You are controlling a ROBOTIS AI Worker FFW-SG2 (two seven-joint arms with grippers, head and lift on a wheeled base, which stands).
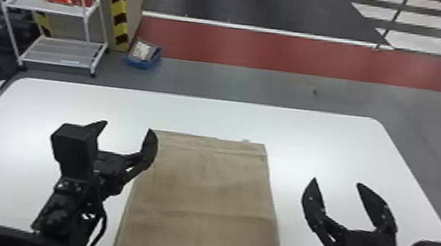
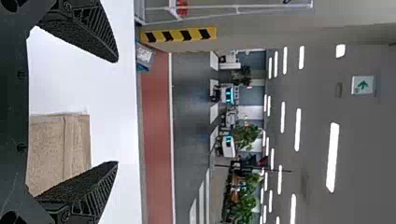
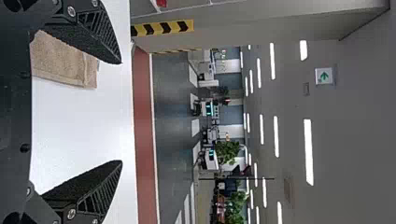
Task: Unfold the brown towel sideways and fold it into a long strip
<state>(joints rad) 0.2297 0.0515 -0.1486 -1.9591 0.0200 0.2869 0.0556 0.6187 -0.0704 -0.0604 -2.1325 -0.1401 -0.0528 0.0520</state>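
Observation:
The brown towel (image 1: 204,197) lies flat on the white table as a long rectangle, running from mid-table down to the bottom edge of the head view. My left gripper (image 1: 124,136) is open above the towel's far left corner, its right finger overlapping the towel's left edge. In the left wrist view the towel (image 2: 58,149) shows between and behind the fingers of my left gripper (image 2: 116,112). My right gripper (image 1: 337,182) stands open over bare table, right of the towel. From the right wrist, the towel (image 3: 65,63) appears partly behind one finger of my right gripper (image 3: 121,112).
The white table (image 1: 327,139) extends beyond the towel on its left, right and far sides. Past its far edge stand a white shelf rack (image 1: 59,51) and a blue bin (image 1: 142,61) on the floor.

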